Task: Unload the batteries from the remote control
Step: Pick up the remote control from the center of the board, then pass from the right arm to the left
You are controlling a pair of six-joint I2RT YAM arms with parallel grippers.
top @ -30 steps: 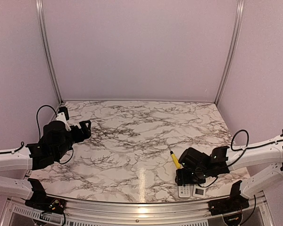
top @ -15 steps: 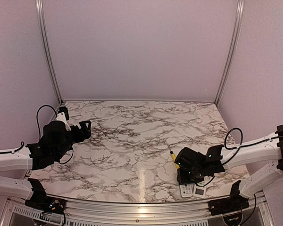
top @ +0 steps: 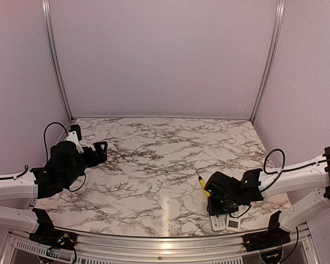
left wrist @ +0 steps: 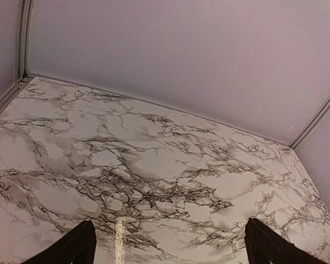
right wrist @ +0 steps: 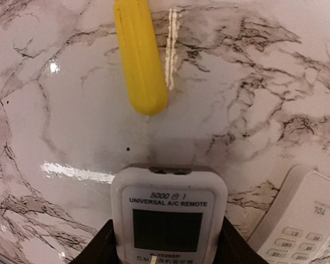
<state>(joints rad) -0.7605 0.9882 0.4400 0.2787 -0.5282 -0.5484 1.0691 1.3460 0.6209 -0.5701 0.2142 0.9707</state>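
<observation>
In the right wrist view a white remote control [right wrist: 169, 217], with a dark screen and the print "UNIVERSAL A/C REMOTE", lies face up on the marble table. My right gripper [right wrist: 165, 247] is shut on it, one black finger against each long side. In the top view the right gripper [top: 220, 208] sits low over the remote near the table's front right edge. The batteries are hidden. At the left side, my left gripper [top: 99, 149] hangs above the table, open and empty, and its fingertips [left wrist: 80, 242] stand far apart.
A yellow-handled screwdriver [right wrist: 138, 55] lies just beyond the remote's top end; the screwdriver [top: 204, 187] is just beyond the right gripper. A second white remote [right wrist: 300, 220] lies close to the right of the held one. The table's front edge [top: 170, 235] is close by.
The right gripper has closed onto the remote's sides and shifted very slightly to the right. The left arm has not moved.
</observation>
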